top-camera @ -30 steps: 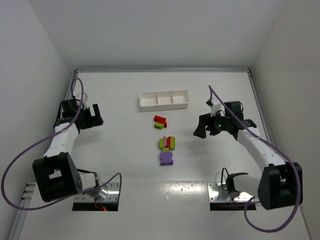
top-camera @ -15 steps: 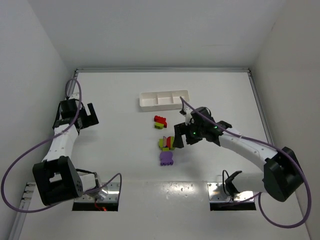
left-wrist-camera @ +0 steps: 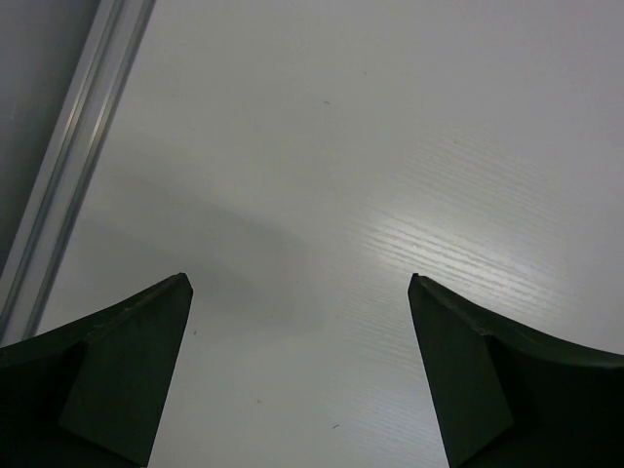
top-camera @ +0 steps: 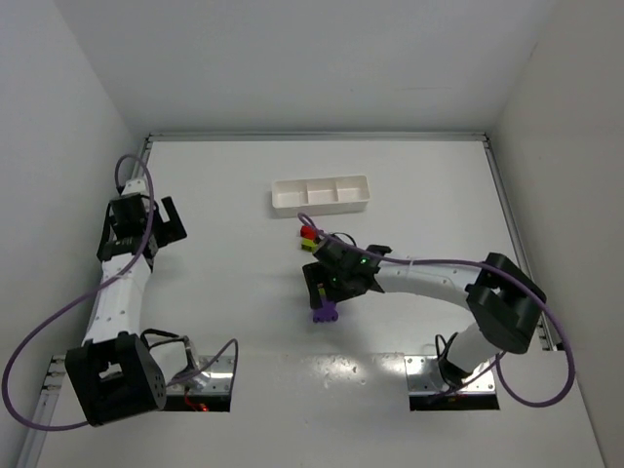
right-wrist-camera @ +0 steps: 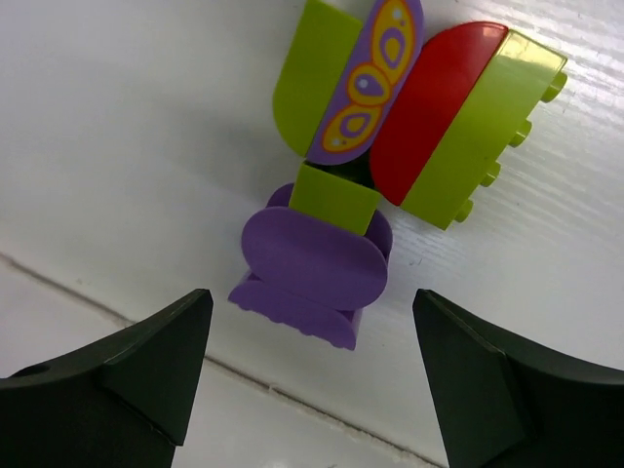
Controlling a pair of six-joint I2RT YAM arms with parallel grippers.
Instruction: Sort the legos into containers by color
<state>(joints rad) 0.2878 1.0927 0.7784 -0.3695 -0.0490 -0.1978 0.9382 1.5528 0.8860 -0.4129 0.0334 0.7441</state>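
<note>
Progress: zero bricks sorted, by the look of it.

Right pincer (right-wrist-camera: 312,300) is spread wide and pinching nothing. It hangs low over the middle of the bench (top-camera: 234,292), and the wrist view shows the purple brick (right-wrist-camera: 307,268) sitting in the gap between its fingers with neither one touching it.

Just beyond the purple brick and touching it is a clump (right-wrist-camera: 419,107) of lime, red and a purple butterfly-print piece. They're pressed side by side; can't tell if they're clicked together. If they are, they'll need splitting before they can go in by color.

Further out, a red brick (top-camera: 310,232) has a bit of lime right beside it, half hidden by the arm.

At the far end is the tray (top-camera: 320,193). All three compartments read bare white from above.

Left pincer (left-wrist-camera: 299,283) is also spread and holding nothing, parked over bare bench by the left rail, well apart from everything.

Remaining: every brick. My guess is the purple one goes first. No compartment has a color assigned yet.
</note>
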